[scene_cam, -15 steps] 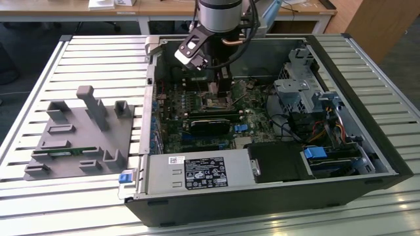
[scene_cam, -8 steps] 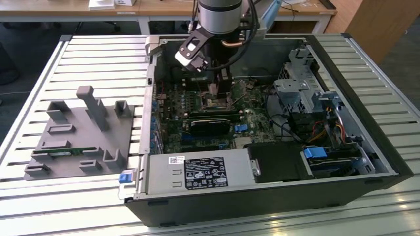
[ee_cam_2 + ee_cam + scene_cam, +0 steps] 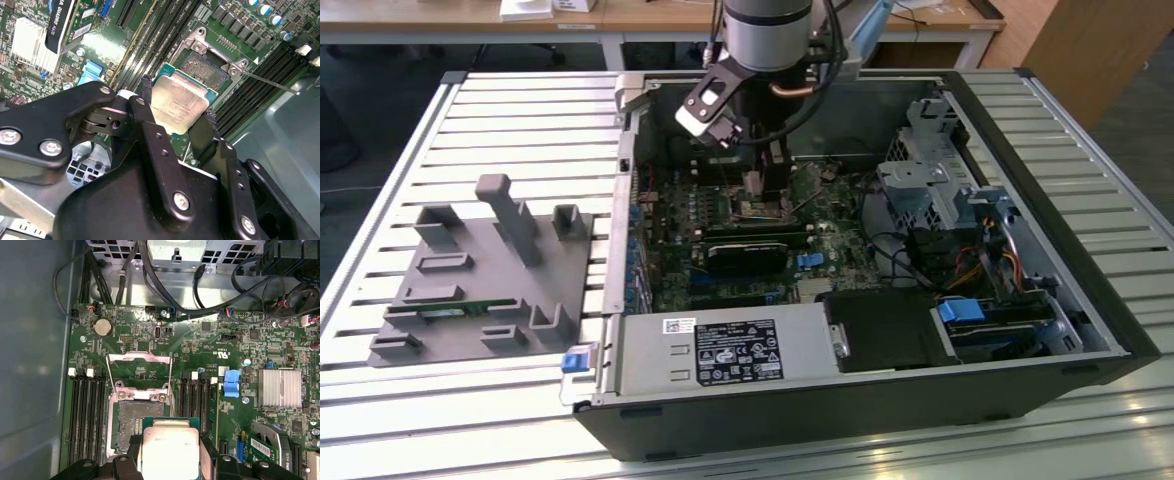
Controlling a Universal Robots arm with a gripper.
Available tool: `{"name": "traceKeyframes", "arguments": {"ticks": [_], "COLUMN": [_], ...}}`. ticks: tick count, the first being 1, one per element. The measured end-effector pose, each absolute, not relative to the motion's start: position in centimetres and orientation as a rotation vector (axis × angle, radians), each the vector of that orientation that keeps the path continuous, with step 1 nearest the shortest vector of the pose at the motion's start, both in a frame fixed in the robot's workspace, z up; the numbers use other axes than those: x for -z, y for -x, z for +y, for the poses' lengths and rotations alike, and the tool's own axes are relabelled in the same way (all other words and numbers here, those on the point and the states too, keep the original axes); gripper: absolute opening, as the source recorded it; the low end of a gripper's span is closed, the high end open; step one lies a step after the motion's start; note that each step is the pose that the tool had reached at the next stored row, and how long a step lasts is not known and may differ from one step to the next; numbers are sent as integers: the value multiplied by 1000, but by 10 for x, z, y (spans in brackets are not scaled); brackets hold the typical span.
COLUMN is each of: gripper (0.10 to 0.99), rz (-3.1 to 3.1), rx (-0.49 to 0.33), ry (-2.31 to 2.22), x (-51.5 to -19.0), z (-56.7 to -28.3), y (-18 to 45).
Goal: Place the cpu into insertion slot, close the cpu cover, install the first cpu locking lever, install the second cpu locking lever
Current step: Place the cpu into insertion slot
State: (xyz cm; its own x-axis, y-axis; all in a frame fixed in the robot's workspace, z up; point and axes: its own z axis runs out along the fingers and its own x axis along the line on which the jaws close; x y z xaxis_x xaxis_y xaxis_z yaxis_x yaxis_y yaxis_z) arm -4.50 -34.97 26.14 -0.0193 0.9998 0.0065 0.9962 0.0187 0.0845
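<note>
- Exterior view: we logged the gripper (image 3: 767,190) down inside the open computer case (image 3: 1067,250) on the slatted bench (image 3: 520,110), over the motherboard (image 3: 720,215). We could not make out its load here.
- Second wrist view: fingers (image 3: 146,95) closed to chip width on opposite edges of the cpu (image 3: 179,105), which hung above the board and overlapped one corner of the insertion slot (image 3: 205,67).
- First wrist view: cpu cover (image 3: 140,357) stood open beyond the bare insertion slot (image 3: 132,425). The cpu (image 3: 170,450) was not yet centred over it.
- Step in hand, we judged: placing the cpu. It called for squaring the chip to the slot before seating.
</note>
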Motion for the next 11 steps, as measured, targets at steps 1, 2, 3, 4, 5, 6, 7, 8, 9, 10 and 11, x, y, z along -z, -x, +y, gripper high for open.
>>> {"name": "traceKeyframes", "arguments": {"ticks": [1, 2, 3, 4, 5, 6, 7, 8, 9, 10, 11], "gripper": [541, 541, 541, 541, 541, 541, 541, 541, 541, 541, 541], "rz": [2202, 2202, 2202, 2202, 2202, 2202, 2202, 2202, 2202, 2202, 2202], "rx": [-100, -100, -100, -100, -100, -100, -100, -100, -100, -100, -100], "ry": [-2161, -2161, -2161, -2161, -2161, -2161, -2161, -2161, -2161, -2161, -2161], "x": [-261, -261, -260, -260, -259, -259, -258, -257, -255, -254, -252], "z": [-350, -350, -350, -349, -349, -347, -346, -345, -343, -342, -340], "y": [45, 45, 45, 45, 45, 45, 45, 45, 45, 45, 45]}}
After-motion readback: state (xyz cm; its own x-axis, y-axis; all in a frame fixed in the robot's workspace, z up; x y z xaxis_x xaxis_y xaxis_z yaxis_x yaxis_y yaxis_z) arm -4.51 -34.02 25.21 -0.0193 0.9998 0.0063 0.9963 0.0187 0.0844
